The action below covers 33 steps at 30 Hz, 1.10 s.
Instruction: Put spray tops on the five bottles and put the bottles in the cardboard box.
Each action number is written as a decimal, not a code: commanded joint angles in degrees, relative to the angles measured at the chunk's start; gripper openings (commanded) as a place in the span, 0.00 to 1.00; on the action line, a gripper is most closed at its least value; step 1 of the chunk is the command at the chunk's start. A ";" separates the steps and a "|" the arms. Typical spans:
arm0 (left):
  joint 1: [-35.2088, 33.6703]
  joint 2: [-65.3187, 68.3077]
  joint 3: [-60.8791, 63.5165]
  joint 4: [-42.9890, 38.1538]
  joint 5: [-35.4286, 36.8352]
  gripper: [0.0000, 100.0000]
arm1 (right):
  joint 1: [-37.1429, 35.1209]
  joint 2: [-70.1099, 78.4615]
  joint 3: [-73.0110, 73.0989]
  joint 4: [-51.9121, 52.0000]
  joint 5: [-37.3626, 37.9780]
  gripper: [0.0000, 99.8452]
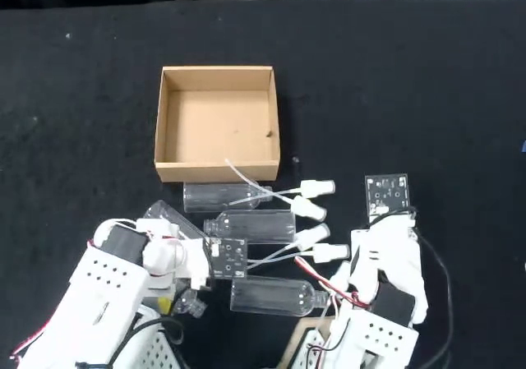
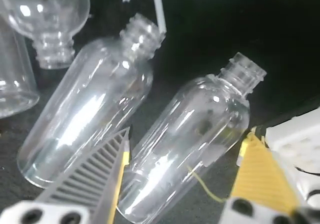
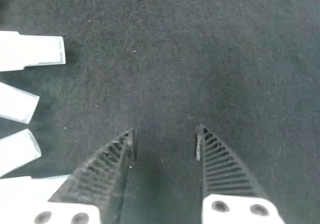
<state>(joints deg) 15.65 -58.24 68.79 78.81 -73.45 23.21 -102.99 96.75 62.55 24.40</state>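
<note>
Several clear bottles lie on the black cloth in front of the cardboard box (image 1: 218, 122), among them one (image 1: 226, 196) nearest the box, one (image 1: 251, 225) in front of it and one (image 1: 275, 295) close to the arms. White spray tops (image 1: 316, 188) (image 1: 329, 252) with thin tubes lie to their right. My left gripper (image 2: 187, 134) is open, its jaws on either side of an uncapped bottle (image 2: 200, 119); a second uncapped bottle (image 2: 85, 109) lies beside it. My right gripper (image 3: 165, 134) is open over bare cloth, with spray tops (image 3: 32, 49) off to one side.
The box is upright with its top open and stands mid-table. The left arm (image 1: 123, 279) and the right arm (image 1: 386, 262) sit at the near edge. Black cloth stretches free to the right of the spray tops and around the box.
</note>
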 commanded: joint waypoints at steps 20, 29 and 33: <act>3.21 -0.09 8.48 -6.24 -0.09 0.33 | 1.23 -3.38 -0.22 -0.09 0.09 0.17; 3.65 -0.09 8.84 -6.15 1.05 0.12 | 1.23 -3.38 -0.22 -0.09 0.09 0.17; 3.74 -0.18 8.40 -5.27 0.79 0.12 | 1.23 -3.38 -0.22 -0.09 0.09 0.17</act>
<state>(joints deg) 18.99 -58.33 78.11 72.40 -73.27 23.21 -102.99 96.75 62.55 24.40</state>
